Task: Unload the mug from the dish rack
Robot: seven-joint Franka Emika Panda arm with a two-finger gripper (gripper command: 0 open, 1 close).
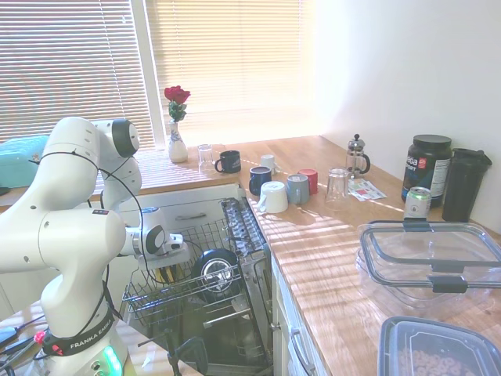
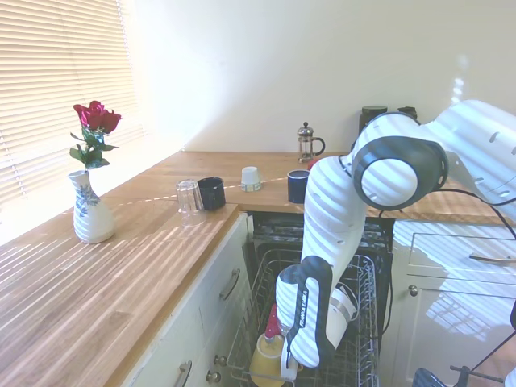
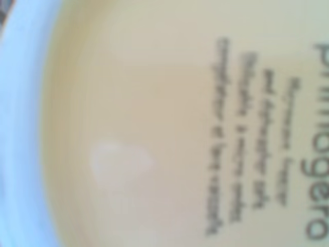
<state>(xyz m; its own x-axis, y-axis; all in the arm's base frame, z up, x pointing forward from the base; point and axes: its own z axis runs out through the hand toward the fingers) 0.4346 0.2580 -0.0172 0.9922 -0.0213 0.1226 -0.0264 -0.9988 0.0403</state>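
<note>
Item: mug, yellow, black print, sitting in dish rack at front corner. Gripper right at mug; finger state: can't tell, hidden by hand. Step: grasp. Advice: seat squarely on wall, lift straight up clear of prongs.

This is a home kitchen. A long wooden butcher-block countertop bends round a corner beneath sunlit windows with slatted horizontal blinds, above white cabinet fronts with metal handles. Set into the cabinets, an open dishwasher has its grey metal wire dish rack pulled out. Near the countertop's back edge stand ceramic mugs in dark blue, white, pale blue and red, a glass French press with a metal frame and clear drinking glasses. By the window edge stands a white patterned vase holding red roses, and clear plastic food containers sit at the countertop's near end.
</note>
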